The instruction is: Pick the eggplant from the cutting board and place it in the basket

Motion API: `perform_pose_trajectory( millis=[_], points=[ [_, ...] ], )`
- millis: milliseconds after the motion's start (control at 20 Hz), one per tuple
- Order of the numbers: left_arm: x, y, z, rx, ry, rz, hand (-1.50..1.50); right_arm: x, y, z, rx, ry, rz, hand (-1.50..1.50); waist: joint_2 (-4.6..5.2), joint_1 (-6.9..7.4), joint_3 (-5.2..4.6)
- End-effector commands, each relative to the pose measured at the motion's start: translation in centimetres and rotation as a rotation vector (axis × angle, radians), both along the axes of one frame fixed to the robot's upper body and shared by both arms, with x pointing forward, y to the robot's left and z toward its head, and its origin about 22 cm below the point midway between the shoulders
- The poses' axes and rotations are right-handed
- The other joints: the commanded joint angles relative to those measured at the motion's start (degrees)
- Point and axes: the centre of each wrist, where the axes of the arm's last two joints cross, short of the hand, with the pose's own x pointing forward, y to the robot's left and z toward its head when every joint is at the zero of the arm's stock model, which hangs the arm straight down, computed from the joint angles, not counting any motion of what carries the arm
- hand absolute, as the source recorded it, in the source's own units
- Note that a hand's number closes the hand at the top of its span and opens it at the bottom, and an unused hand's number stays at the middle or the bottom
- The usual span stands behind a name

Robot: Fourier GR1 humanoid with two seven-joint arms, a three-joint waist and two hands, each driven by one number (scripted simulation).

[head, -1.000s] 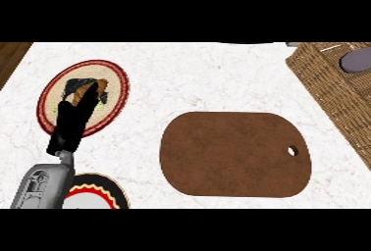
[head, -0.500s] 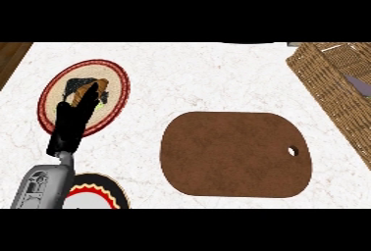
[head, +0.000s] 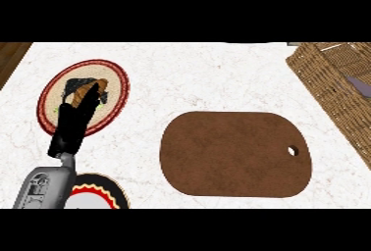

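Note:
The brown cutting board (head: 232, 154) lies bare in the middle of the white counter. The wicker basket (head: 326, 78) stands at the far right. A grey-purple shape inside it, cut off by the view's edge, looks like the eggplant (head: 358, 84). My left hand (head: 76, 122) is stretched out with straight fingers over a red-rimmed plate (head: 119, 95) at the left. It rests there open, far from both board and basket. My right hand does not show.
A brownish and dark printed picture decorates the red-rimmed plate, partly under my fingers. A second plate (head: 101, 191) with a black, red and yellow rim sits at the lower left beside my forearm. The counter's wooden edge (head: 11, 56) shows at the top left.
The grey-purple shape in the basket has shifted lower and toward the right edge, changing from a rounded blob to a narrow sliver. My left hand has stayed still.

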Motion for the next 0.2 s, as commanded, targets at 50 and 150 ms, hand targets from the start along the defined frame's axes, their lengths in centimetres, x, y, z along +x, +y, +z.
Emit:
perform_pose_trajectory(
  millis=[50, 150],
  points=[
    [-1.0, 0.9, -1.1, 0.002, 0.008, 0.003, 0.00, -5.8, -4.2, -0.7, 0.035, 0.017, -0.022, -1.50, 0.24, -0.29, 0.16],
    [0.3, 0.7, 0.1, 0.008, 0.003, 0.009, 0.00, -7.2, -4.9, 0.5, 0.061, -0.024, -0.043, -1.50, 0.51, -0.43, 0.25]
  ],
)
